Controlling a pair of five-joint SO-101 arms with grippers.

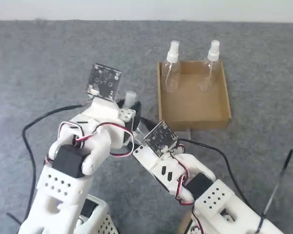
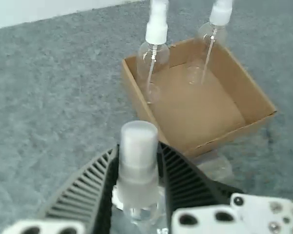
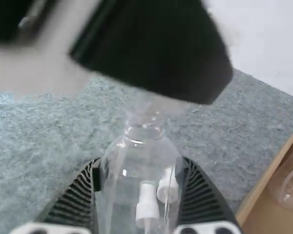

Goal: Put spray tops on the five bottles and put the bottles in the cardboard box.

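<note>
A blurred black and white mass (image 3: 136, 48) covers the mouth of the clear plastic bottle (image 3: 139, 165), whose base is cut off at the edge. From above, the arms (image 1: 100, 134) hide it below the white spray top (image 1: 131, 97).

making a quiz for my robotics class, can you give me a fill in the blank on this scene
1. The box holds ___ bottles.
2. The left pincer is shut on a spray ___.
3. The right pincer is shut on a clear ___.
Missing words: two; top; bottle.
</note>
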